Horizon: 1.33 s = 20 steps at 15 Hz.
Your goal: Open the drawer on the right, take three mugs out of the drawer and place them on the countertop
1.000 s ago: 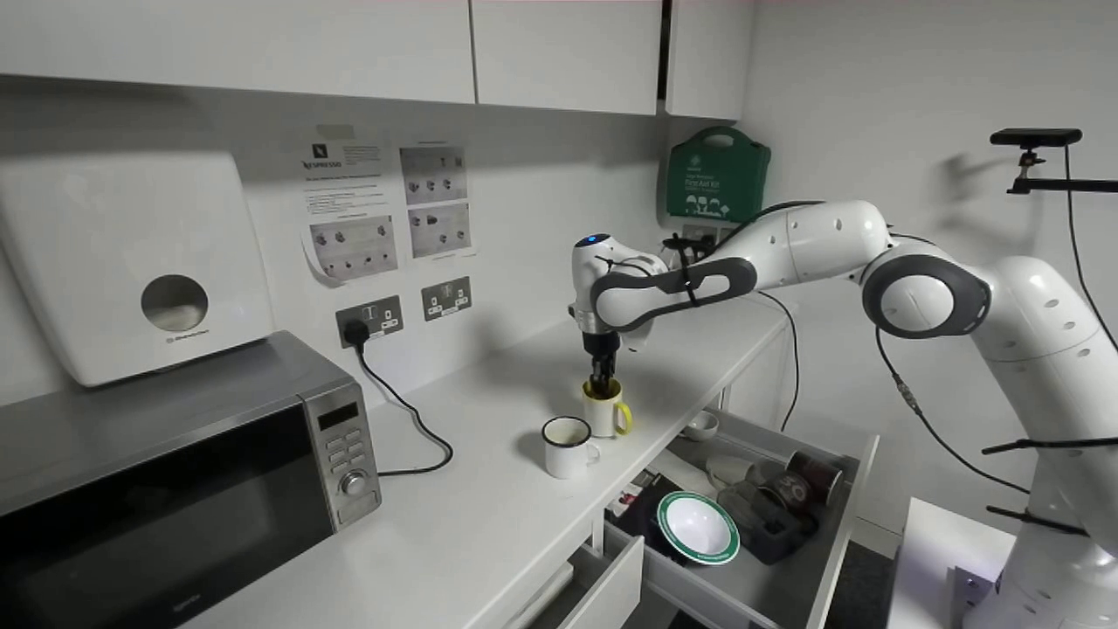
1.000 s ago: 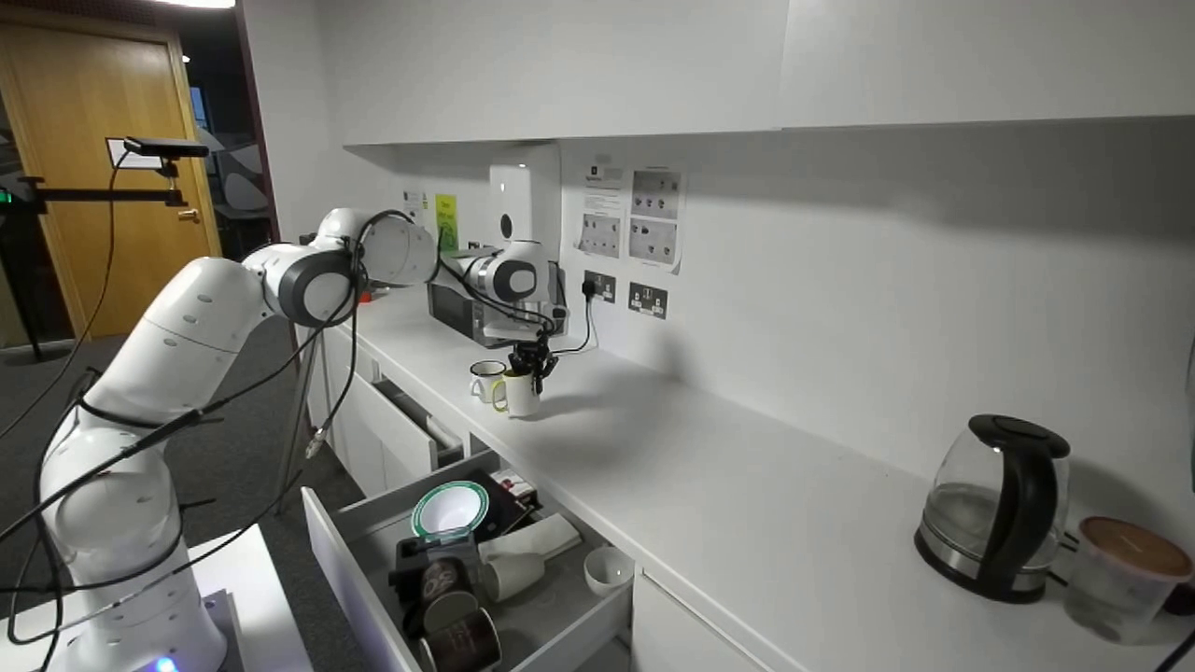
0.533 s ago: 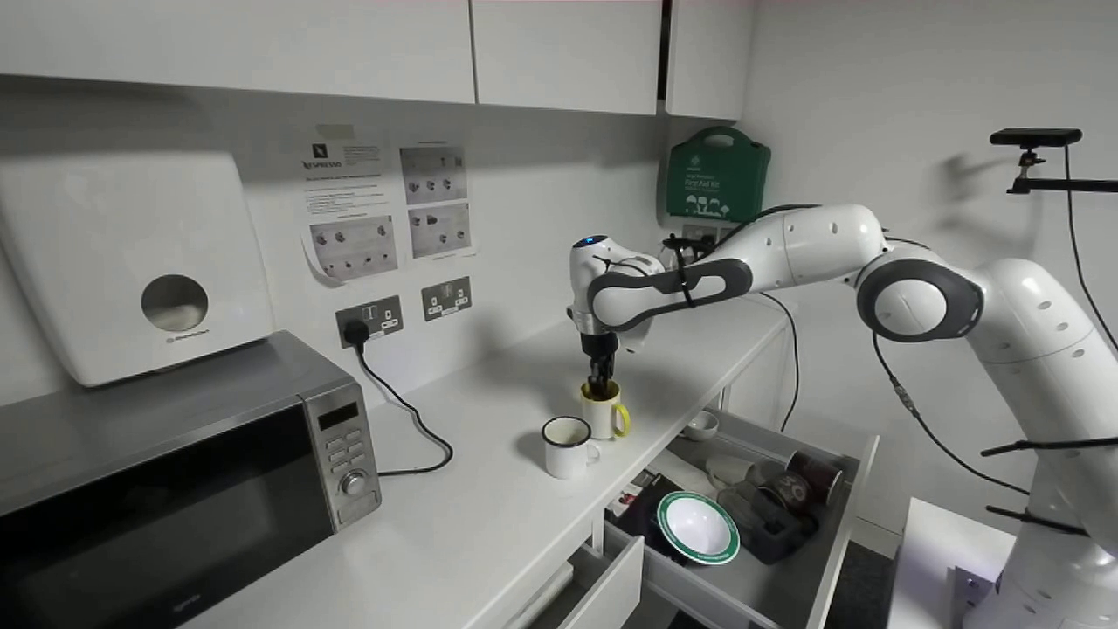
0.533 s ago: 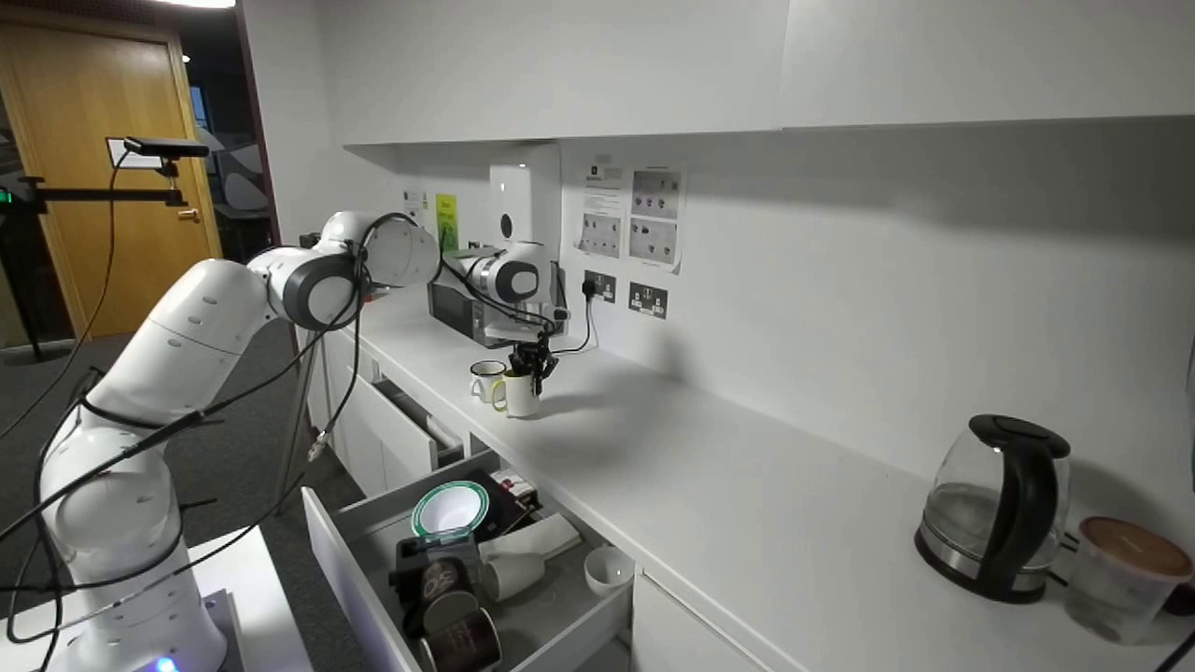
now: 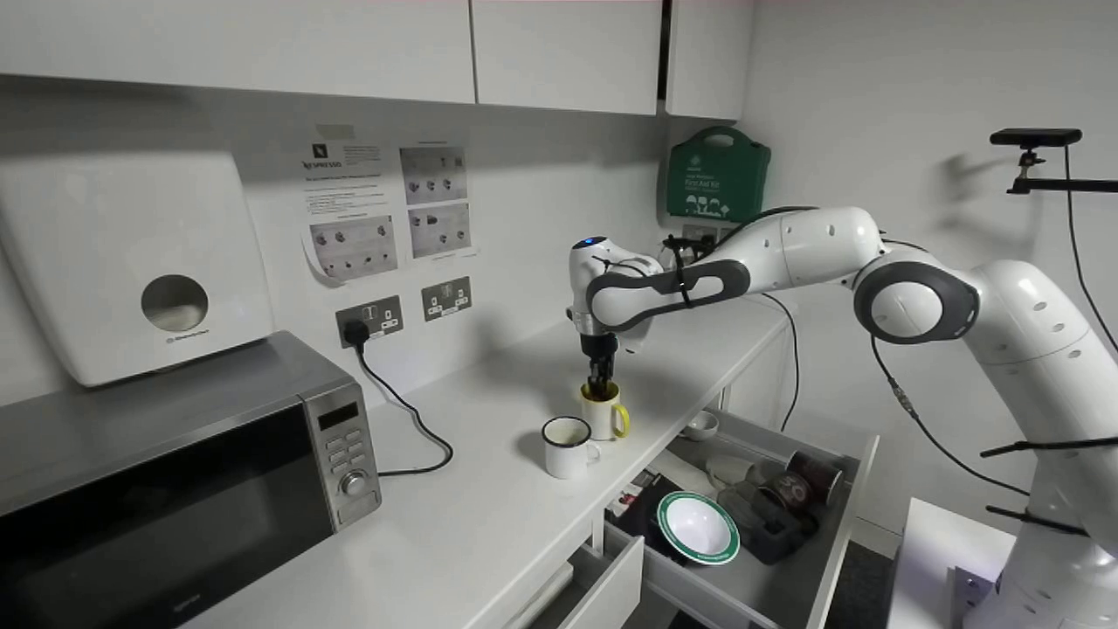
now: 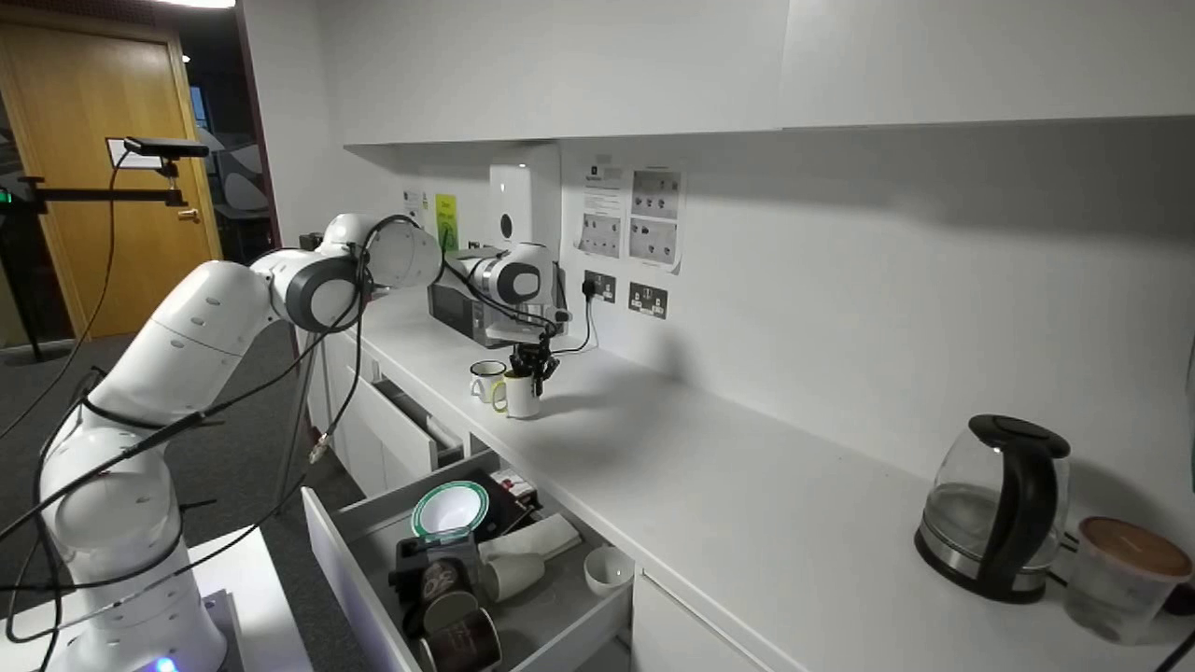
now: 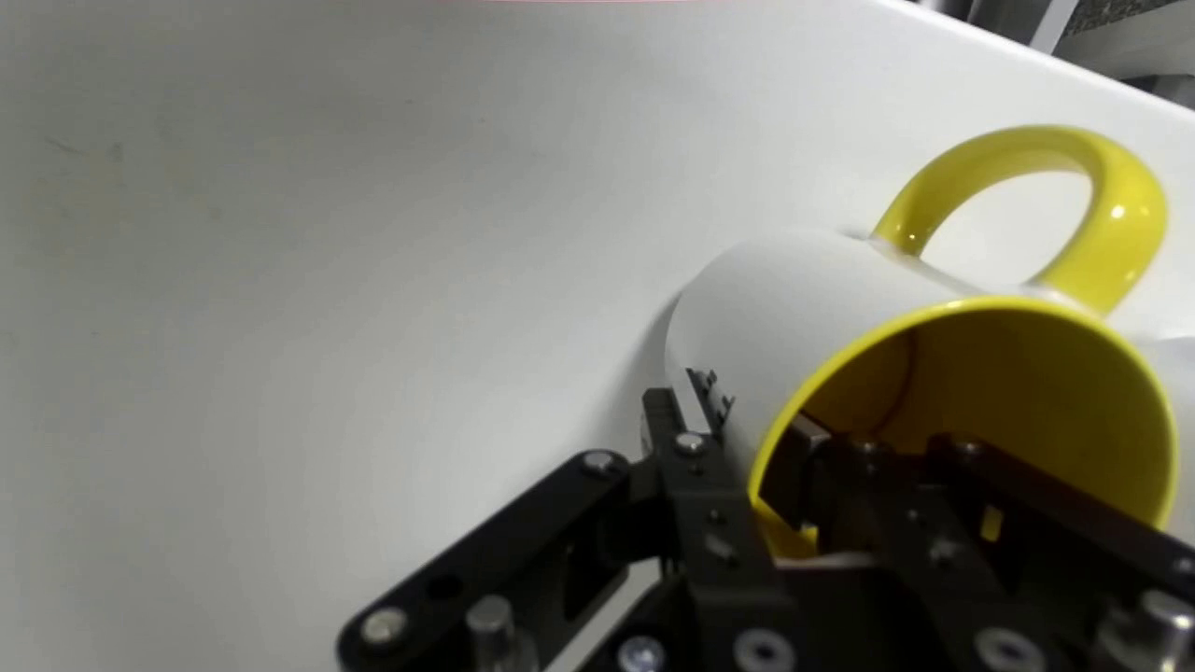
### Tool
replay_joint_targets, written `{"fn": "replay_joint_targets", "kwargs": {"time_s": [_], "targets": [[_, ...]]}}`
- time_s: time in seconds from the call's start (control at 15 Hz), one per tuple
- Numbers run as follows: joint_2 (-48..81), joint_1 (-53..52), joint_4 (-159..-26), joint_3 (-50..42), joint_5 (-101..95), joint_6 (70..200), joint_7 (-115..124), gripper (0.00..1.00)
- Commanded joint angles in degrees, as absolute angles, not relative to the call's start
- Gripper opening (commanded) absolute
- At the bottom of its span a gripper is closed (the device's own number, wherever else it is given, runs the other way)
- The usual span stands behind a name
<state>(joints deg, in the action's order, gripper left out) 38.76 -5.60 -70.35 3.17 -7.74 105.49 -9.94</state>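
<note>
The tool (image 7: 758, 425) was pinching the yellow-handled mug (image 5: 601, 421) by its wall, one finger in, one out, probably cos the thin rim was easiest. Mug looked upright on the desk (image 6: 747, 504) beside the white mug (image 5: 564, 454); drawer (image 6: 347, 579) sat open, presumably for the third.

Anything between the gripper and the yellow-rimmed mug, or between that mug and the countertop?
Nothing visible. The gripper pinches the wall of the yellow-rimmed mug, and that mug appears to be on or just above the countertop. The dark-rimmed white mug stands close beside it, toward the microwave, not underneath.
</note>
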Motion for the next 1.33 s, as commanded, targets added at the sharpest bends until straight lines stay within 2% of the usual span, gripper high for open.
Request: {"fn": "replay_joint_targets", "kwargs": {"time_s": [0.0, 0.53, 0.93, 1.27], "targets": [[39.7, -4.6, -66.6, 3.8, -6.3, 102.4, -12.2, 0.40], [39.5, -4.2, -64.9, 3.7, -5.9, 100.9, -11.5, 0.98], [35.7, -2.8, -65.4, 2.9, -4.0, 98.5, -8.9, 1.00], [30.3, -1.9, -71.3, 1.4, -3.2, 101.6, 2.0, 1.00]]}}
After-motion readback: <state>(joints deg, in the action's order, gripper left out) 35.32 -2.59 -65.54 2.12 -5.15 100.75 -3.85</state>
